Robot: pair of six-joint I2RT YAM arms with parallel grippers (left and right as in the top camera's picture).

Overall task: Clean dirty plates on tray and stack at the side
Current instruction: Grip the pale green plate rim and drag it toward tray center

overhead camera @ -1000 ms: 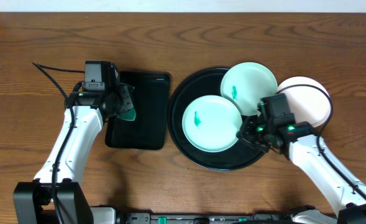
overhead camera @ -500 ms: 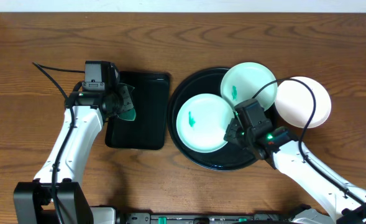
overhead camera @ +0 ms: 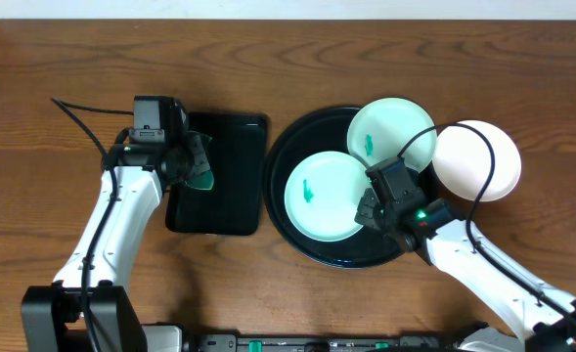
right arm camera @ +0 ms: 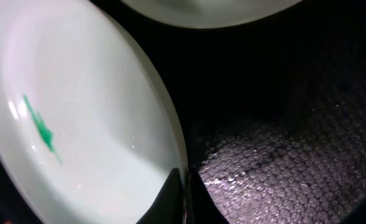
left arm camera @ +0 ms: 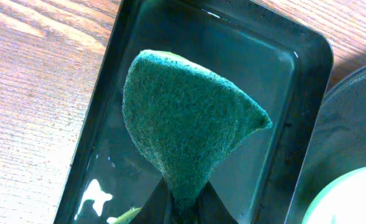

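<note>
Here, the round black tray (overhead camera: 280, 156) carries two mint plates (overhead camera: 390, 132), a white plate (overhead camera: 478, 161) just beside it. The right gripper (overhead camera: 369, 207) pinches the rim of the nearer mint plate (overhead camera: 322, 196); the left gripper (overhead camera: 195, 168) clamps a green sponge (left arm camera: 189, 130) over the rectangular tray (overhead camera: 234, 196).

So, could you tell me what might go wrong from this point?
The right jaws pinch only the thin rim of the near mint plate, so it may slip or tilt when lifted. The far mint plate lies close beside it on the round tray and could get knocked. The sponge, held by one end, might drop.
</note>
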